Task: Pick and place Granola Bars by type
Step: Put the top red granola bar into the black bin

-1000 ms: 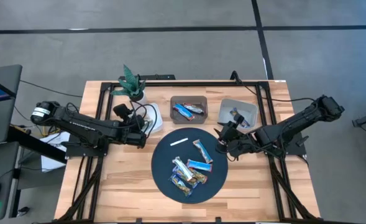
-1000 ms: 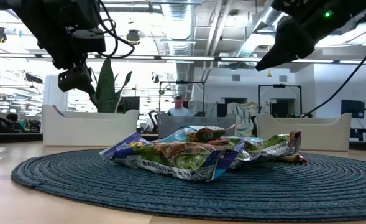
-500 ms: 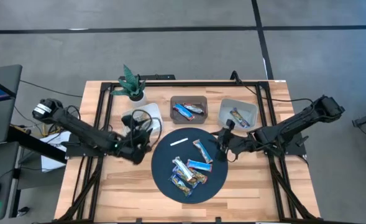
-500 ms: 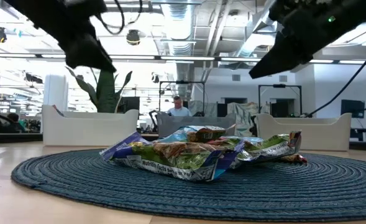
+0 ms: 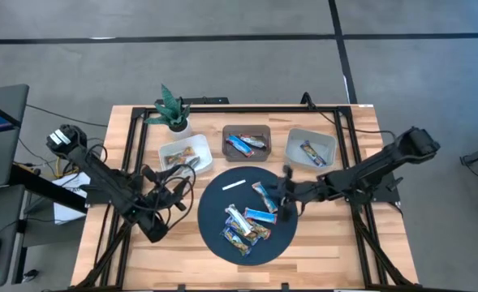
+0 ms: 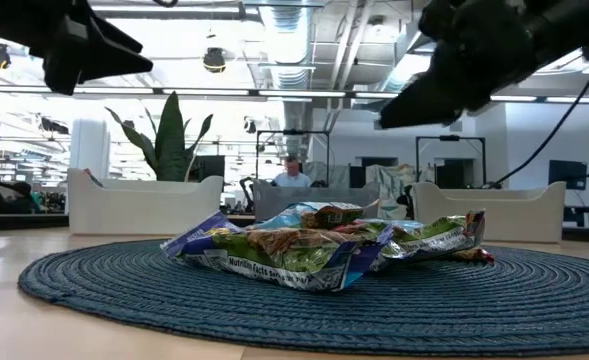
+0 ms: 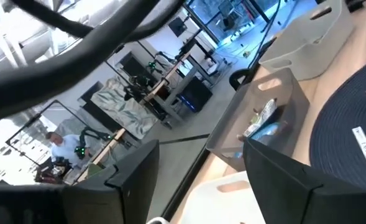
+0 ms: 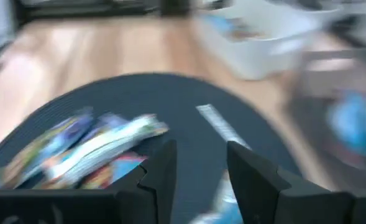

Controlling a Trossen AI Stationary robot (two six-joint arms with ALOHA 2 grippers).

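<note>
Several granola bars (image 5: 247, 221) in blue, green and multicoloured wrappers lie flat in a loose heap on a round dark blue mat (image 5: 214, 212); the low view shows the heap (image 6: 304, 250) from the side. My right gripper (image 5: 286, 197) is only partly open and hovers over the mat's right part, beside one bar (image 5: 264, 197); its wrist view (image 8: 200, 163) looks across the mat at the bars (image 8: 89, 149). My left gripper (image 5: 178, 182) is open, off the mat's left edge, just in front of the white bin (image 5: 184, 152); its wrist view (image 7: 198, 162) faces the bins.
Three bins stand along the mat's far side: a white one holding two bars, a brown one (image 5: 247, 143) with a blue bar and a silver bar, a grey one (image 5: 312, 148) with one bar. A thin white strip (image 5: 234, 185) lies on the mat. A potted plant (image 5: 172, 109) stands at the far left.
My left gripper has drawn back from over the white bin toward the table's near left, its arm folding. My right gripper has moved from beside the grey bin toward the table's left, out over the mat. The bars have not moved.
</note>
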